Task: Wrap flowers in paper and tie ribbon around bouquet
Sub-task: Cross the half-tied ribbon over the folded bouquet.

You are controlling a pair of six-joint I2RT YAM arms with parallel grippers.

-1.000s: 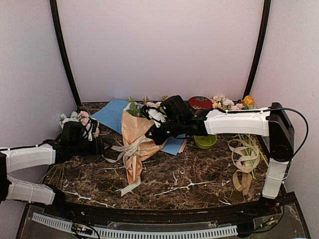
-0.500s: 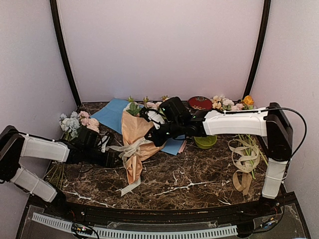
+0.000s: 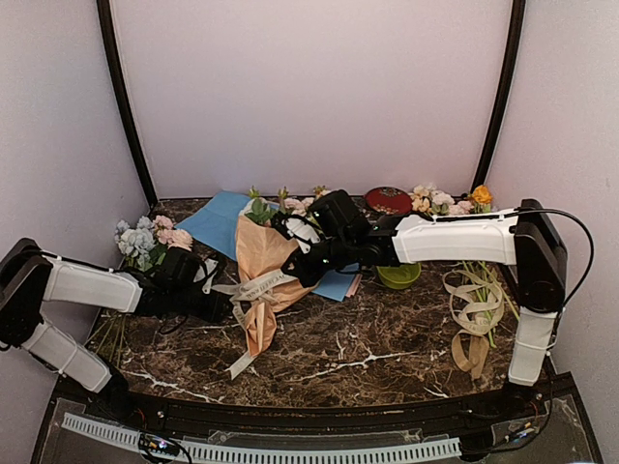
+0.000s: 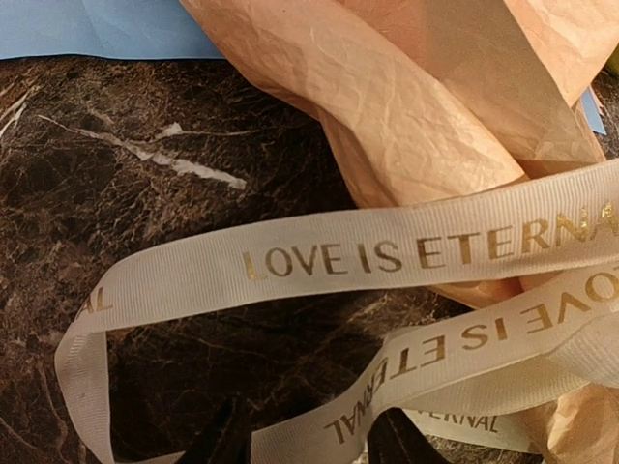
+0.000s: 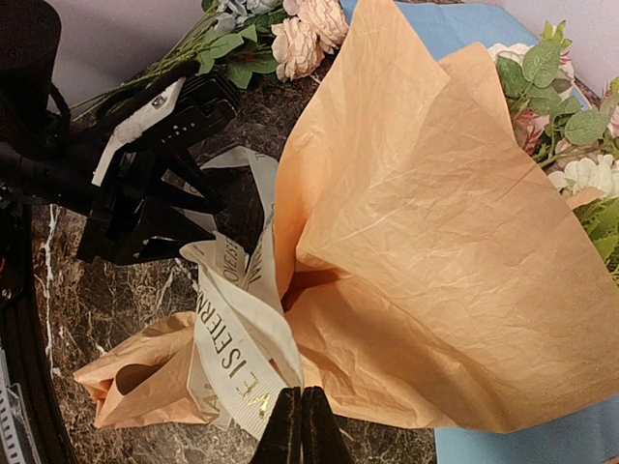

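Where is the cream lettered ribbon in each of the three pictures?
Top external: the ribbon crosses the tan paper left of centre.
Left wrist: ribbon loops across the middle and bottom.
Right wrist: ribbon at lower left.
Shared landmark: the creased tan paper, in all three.

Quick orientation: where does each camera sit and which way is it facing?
Top external: above and behind, looking down and forward over the table at the bouquet; left arm and right arm both show.
Left wrist: low over the table, facing the ribbon and paper; left pincer tips at bottom.
Right wrist: looking down on the paper; right pincer, shut, at bottom.
Shared: both wrist views show the ribbon.
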